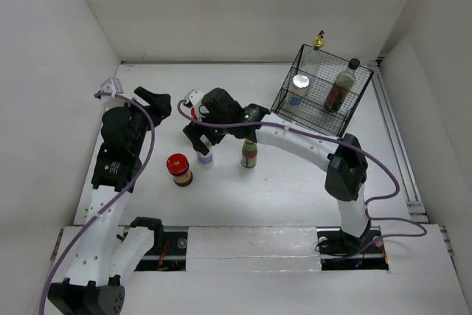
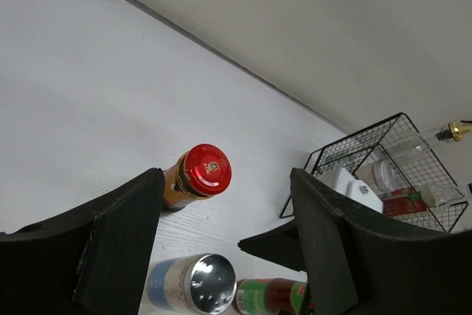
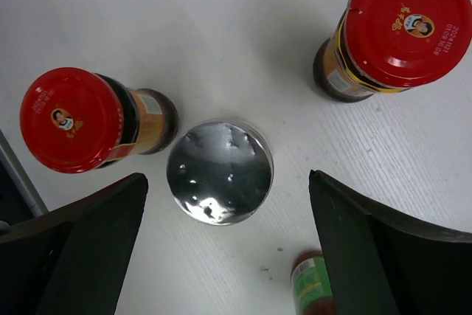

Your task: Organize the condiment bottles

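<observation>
My right gripper is open, hovering straight above a silver-capped white jar, fingers on either side and clear of it. Two red-lidded dark jars flank it: one and another, which also shows in the left wrist view. The green bottle stands beside them. My left gripper is open and empty, above the table left of the group. The second silver-capped jar and the black-capped dark bottle stand in the basket.
The black wire basket stands at the back right, tilted towards the corner. The gold-topped clear bottle is in it at the back. White walls enclose the table on the left, back and right.
</observation>
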Available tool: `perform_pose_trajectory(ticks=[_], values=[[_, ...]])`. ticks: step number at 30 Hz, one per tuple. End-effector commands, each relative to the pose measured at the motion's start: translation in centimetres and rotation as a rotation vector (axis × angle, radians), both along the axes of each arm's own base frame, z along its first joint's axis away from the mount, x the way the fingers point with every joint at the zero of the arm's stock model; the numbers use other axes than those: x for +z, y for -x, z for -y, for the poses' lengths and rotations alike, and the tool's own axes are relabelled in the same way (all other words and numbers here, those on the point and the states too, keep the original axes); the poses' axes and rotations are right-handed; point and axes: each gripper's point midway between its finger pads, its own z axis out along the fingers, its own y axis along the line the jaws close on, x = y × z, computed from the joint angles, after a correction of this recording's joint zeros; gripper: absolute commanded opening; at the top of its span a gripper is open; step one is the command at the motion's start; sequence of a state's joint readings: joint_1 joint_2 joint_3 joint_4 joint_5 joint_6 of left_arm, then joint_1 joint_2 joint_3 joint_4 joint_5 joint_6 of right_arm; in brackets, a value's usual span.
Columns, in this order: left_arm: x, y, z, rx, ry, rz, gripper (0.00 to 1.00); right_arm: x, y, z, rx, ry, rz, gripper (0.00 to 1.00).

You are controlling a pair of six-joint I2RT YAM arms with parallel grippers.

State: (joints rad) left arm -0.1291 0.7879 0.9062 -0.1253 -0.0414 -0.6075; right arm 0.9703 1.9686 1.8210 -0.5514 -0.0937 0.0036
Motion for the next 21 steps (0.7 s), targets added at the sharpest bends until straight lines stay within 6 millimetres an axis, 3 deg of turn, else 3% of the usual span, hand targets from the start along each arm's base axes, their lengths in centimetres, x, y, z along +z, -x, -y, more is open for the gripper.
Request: perform_pose_trajectory(ticks=[1,5,7,10,13,18,20,21], values=[[3.0,0.4,0.0,-0.009,0.009,0.083,0.65,0.2,-0.6,-1.1,-0.005,-0.014,0.016,0.95],[3.0,0.4,0.0,-0.009,0.009,0.083,0.65,-0.8,-0.8,-1.7,0.005,-0.006,0.001,0.87],[3.0,0.4,0.0,-0.009,0.009,0.083,0.65,-1.3,-0.9,-2.0,-0.001,-0.007,-0.007,0.76],[3.0,0.4,0.0,-0.009,0.009,0.083,0.65,-0.3,-1.2,-2.2,-0.018,-0.043,0.010,0.61],[3.0,0.4,0.0,-0.009,0.009,0.083,0.65,2.3,-1.4,-2.3,-0.033,-0.122,0.058,0.54],[3.0,0.4,-0.1,0.000,0.008,0.083,0.65,14.9,-1.7,-0.3,-0.110,-0.378,0.247,0.52],[3.0,0.4,-0.1,0.000,0.008,0.083,0.65,17.5,-2.7,1.9,-0.176,-0.425,0.294,0.52],[3.0,0.4,-0.1,0.000,0.008,0.083,0.65,20.5,-2.4,3.5,-0.202,-0.484,0.322,0.52]])
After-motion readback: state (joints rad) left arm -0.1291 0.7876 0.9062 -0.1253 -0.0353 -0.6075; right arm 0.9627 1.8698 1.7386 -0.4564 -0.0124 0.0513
